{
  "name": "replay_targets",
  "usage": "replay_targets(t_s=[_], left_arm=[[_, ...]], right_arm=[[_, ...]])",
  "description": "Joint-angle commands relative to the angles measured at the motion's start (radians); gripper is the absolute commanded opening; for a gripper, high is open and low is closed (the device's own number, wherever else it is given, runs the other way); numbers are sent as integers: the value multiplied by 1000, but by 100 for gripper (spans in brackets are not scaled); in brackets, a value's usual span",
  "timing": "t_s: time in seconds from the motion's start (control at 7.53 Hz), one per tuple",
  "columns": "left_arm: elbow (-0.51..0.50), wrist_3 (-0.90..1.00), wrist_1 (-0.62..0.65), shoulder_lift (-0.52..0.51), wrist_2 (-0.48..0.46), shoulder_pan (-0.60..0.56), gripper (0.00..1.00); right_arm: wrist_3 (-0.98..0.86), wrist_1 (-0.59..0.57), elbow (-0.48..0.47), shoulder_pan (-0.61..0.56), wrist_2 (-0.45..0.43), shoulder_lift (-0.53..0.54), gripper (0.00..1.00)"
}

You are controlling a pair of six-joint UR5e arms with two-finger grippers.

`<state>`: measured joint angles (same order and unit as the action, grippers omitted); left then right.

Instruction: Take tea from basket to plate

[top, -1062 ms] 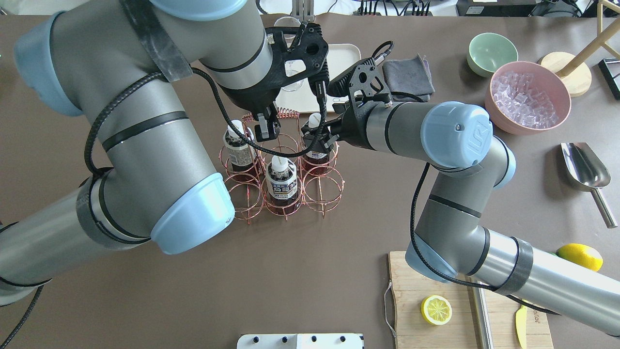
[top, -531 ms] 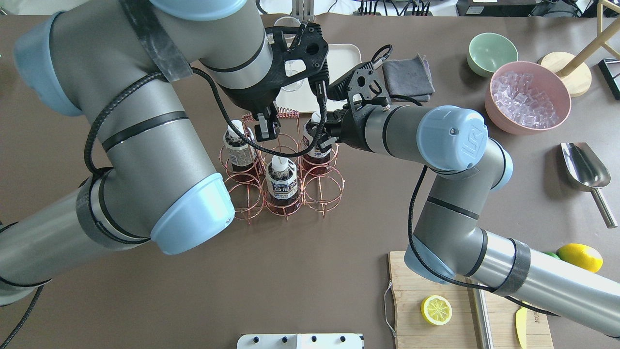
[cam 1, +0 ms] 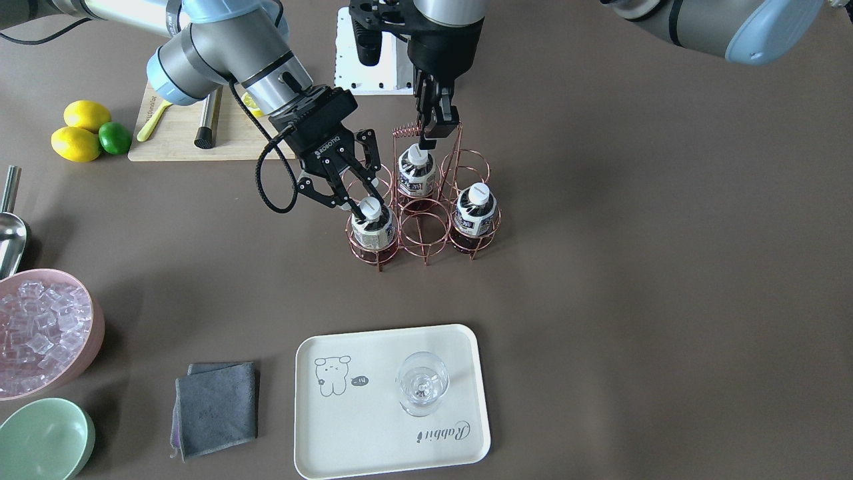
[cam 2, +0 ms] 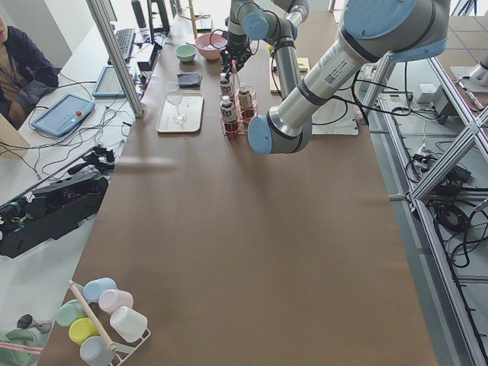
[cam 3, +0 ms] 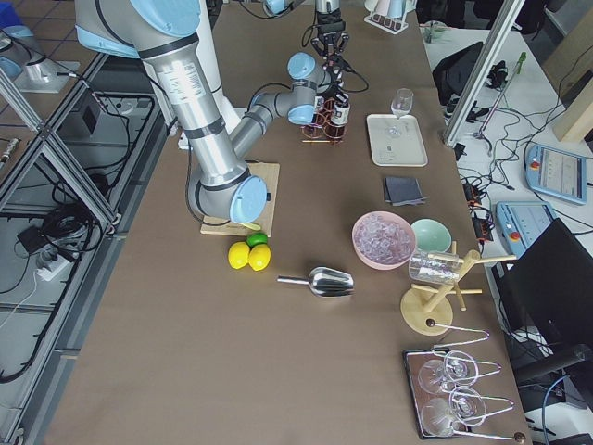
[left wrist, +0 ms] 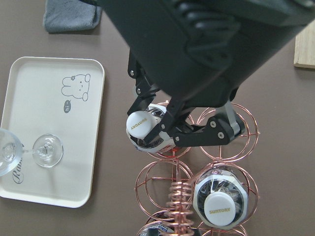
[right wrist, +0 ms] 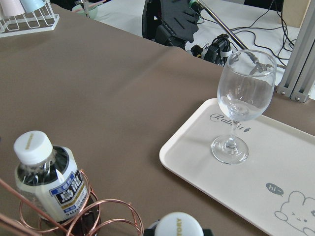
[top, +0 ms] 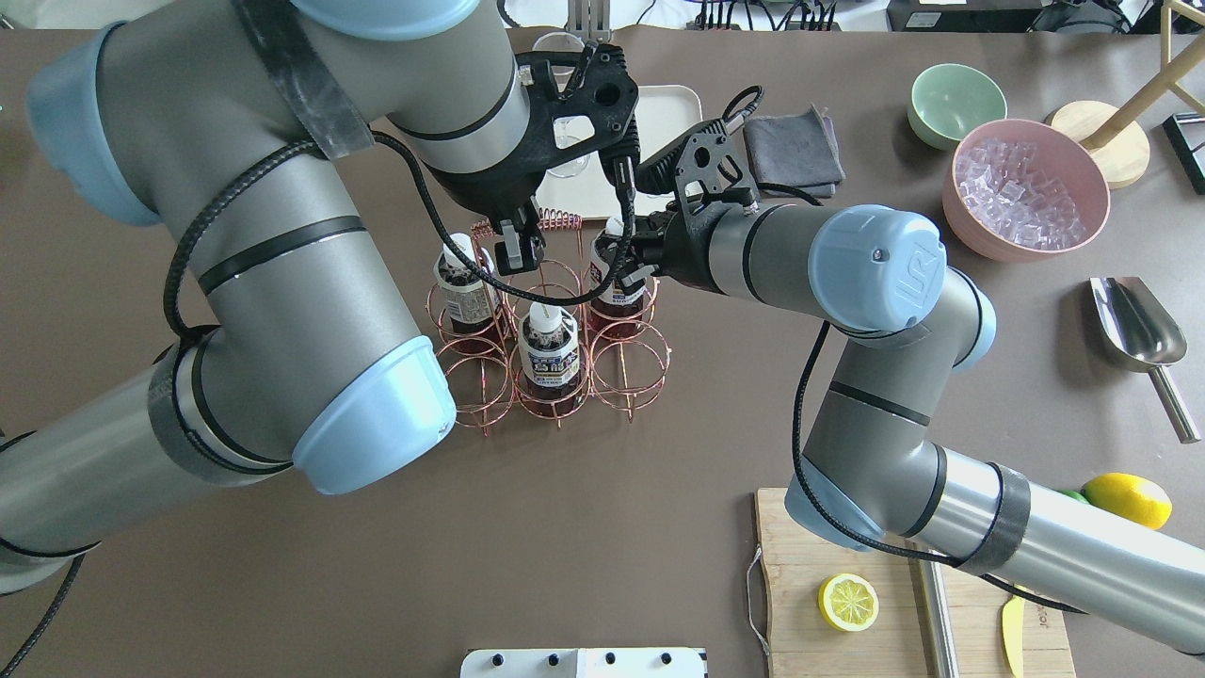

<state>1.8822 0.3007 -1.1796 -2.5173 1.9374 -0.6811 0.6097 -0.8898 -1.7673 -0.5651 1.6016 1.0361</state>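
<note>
The step in hand is judged to be the lifting of the tea (cam 1: 373,230) out of the basket (cam 1: 442,227), and the carrying has not yet been done. The tea is seen in the corner cell of the basket, in the row away from the robot and at the robot's right end; its lower part is inside the ring and it is leaned a little in the left wrist view. The right gripper (cam 1: 368,205) is closed around the neck just under the white cap, a finger on each side. From this angle it is not fully sure how firmly it is held. The left gripper (cam 1: 433,130) is brought together on the top of the handle (cam 1: 405,129), beside the coil, so the basket is probably being kept steady. For the next move a straight pull upward is called for, until the bottom is free of the ring. Then the tea must be carried beyond the basket to the plate (cam 1: 373,427), which lies on the side away from the robot, and set down on a bare part. In the basket three cells are filled with bottles, the other two (cam 1: 416,175) (cam 1: 474,210) included, and three cells are empty. On the plate one glass (cam 1: 422,383) is standing, empty. Farther from the basket, toward the robot's right, a pink bowl (cam 1: 93,333) is filled with ice cubes (cam 1: 36,327).
</note>
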Motion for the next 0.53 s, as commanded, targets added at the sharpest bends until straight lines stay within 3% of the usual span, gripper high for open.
replay_targets(t_s=[0.0, 0.4], left_arm=[[-2, 0, 0, 0, 0, 0, 0], [-2, 0, 0, 2, 0, 0, 0]], right_arm=[[7, -151, -81, -35, 14, -51, 0], [7, -367, -121, -184, 206, -163, 0]])
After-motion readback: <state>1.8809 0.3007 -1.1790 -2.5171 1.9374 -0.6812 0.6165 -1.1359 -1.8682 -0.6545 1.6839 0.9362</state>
